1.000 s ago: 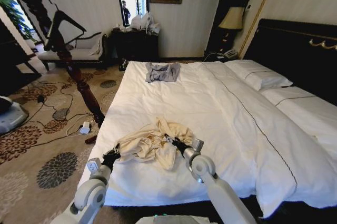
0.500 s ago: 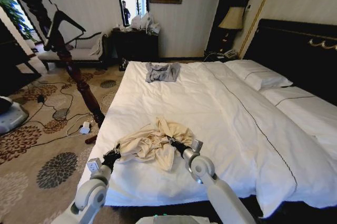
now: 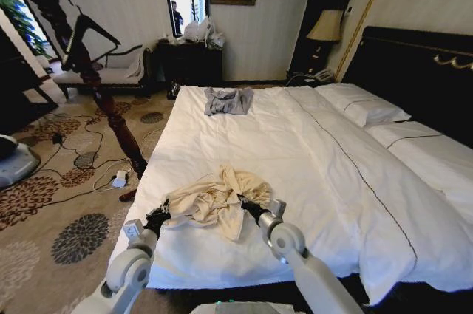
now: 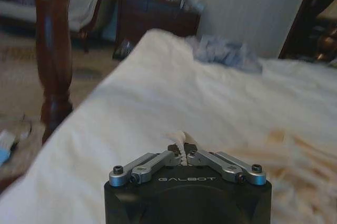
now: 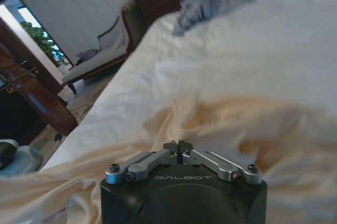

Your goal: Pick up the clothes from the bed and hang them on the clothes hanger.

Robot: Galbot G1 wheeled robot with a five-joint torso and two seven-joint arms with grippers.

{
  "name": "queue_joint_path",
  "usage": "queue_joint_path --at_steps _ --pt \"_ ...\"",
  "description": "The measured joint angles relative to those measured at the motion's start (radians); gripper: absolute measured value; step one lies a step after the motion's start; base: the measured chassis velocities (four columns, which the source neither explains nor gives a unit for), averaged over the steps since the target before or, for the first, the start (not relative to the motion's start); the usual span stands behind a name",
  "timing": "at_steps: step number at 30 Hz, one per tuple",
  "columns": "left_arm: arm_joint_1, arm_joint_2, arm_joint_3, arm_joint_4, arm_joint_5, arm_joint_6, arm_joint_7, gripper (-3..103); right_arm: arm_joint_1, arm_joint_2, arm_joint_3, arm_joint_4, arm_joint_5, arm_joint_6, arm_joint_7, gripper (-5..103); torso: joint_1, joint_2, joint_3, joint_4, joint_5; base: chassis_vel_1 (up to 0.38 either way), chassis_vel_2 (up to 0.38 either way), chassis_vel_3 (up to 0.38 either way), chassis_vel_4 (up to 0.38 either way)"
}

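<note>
The clothes (image 3: 214, 202) lie as a crumpled cream heap on the near left part of the bed (image 3: 318, 144). My left gripper (image 3: 157, 217) sits at the heap's left edge; the left wrist view shows its fingers (image 4: 183, 153) shut on a small fold of cream fabric. My right gripper (image 3: 246, 207) presses into the heap's right side, and its fingers (image 5: 179, 147) are shut in the clothes (image 5: 253, 129). A black triangular clothes hanger (image 3: 93, 31) hangs on a dark wooden stand at the far left.
A smaller grey garment (image 3: 228, 100) lies near the bed's far edge. The wooden stand's post (image 3: 114, 114) rises beside the bed's left side, with cables and a white plug (image 3: 118, 179) on the patterned carpet. Pillows (image 3: 362, 105) and a black headboard are at the right.
Both grippers have risen slightly, and the cream heap looks much the same. The camera has not moved.
</note>
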Motion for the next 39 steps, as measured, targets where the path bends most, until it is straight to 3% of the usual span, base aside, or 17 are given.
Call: queue_joint_path --at_steps 2,7,9,20,23,28,31,33,34,36,39 --pt "-0.031 0.056 -0.020 -0.034 -0.014 0.002 0.000 0 0.001 -0.084 0.038 0.074 0.016 -0.010 0.000 0 0.000 0.000 0.000 -0.0002 0.0003 0.000 0.000 0.000 0.000" --pt "-0.088 0.160 -0.040 -0.053 -0.039 0.005 0.004 0 0.008 -0.175 0.093 0.144 0.062 -0.012 -0.002 0 0.000 0.000 0.000 -0.0004 0.0000 0.000 0.000 0.000 0.000" --pt "-0.166 0.286 -0.053 -0.081 -0.086 0.006 0.017 0 0.045 -0.268 0.156 0.196 0.096 -0.013 -0.015 0 0.000 0.000 0.000 -0.0001 0.0001 0.000 0.000 0.000 0.000" --pt "-0.489 0.478 -0.036 -0.077 -0.259 0.022 0.017 0 0.208 -0.455 0.279 0.216 0.248 -0.015 -0.008 0 0.000 0.000 0.000 -0.0006 0.0001 0.000 0.000 0.000 0.000" --pt "-0.623 0.530 -0.010 -0.032 -0.316 0.035 0.015 0 0.292 -0.520 0.306 0.192 0.323 -0.010 -0.005 0 0.000 0.000 0.000 0.0006 -0.0001 0.000 0.000 0.000 0.000" --pt "-0.807 0.558 0.060 0.030 -0.361 0.041 0.019 0 0.351 -0.605 0.344 0.156 0.366 0.005 -0.007 0 0.000 0.000 0.000 -0.0003 0.0005 0.000 0.000 0.000 0.000" --pt "-0.999 0.560 0.164 0.096 -0.411 0.051 0.022 0 0.422 -0.671 0.363 0.103 0.405 0.016 -0.010 0 0.000 0.000 0.000 -0.0003 0.0001 0.000 0.000 0.000 0.000" --pt "-1.031 0.558 0.185 0.106 -0.418 0.052 0.023 0 0.441 -0.677 0.362 0.091 0.412 0.017 -0.010 0 0.000 0.000 0.000 -0.0001 0.0002 0.000 0.000 0.000 0.000" --pt "-1.149 0.544 0.260 0.141 -0.438 0.061 0.019 0 0.499 -0.691 0.344 0.057 0.426 0.019 -0.008 0 0.000 0.000 0.000 0.0001 -0.0002 0.000 0.000 0.000 0.000" --pt "-1.270 0.517 0.354 0.179 -0.459 0.076 0.003 0 0.574 -0.698 0.298 0.003 0.437 0.021 -0.001 0 0.000 0.000 0.000 0.0001 0.0002 0.000 0.000 0.000 0.000" --pt "-1.326 0.493 0.405 0.203 -0.466 0.080 -0.004 0 0.612 -0.697 0.263 -0.031 0.435 0.024 0.000 0 0.000 0.000 0.000 0.0000 0.0004 0.000 0.000 0.000 0.000"
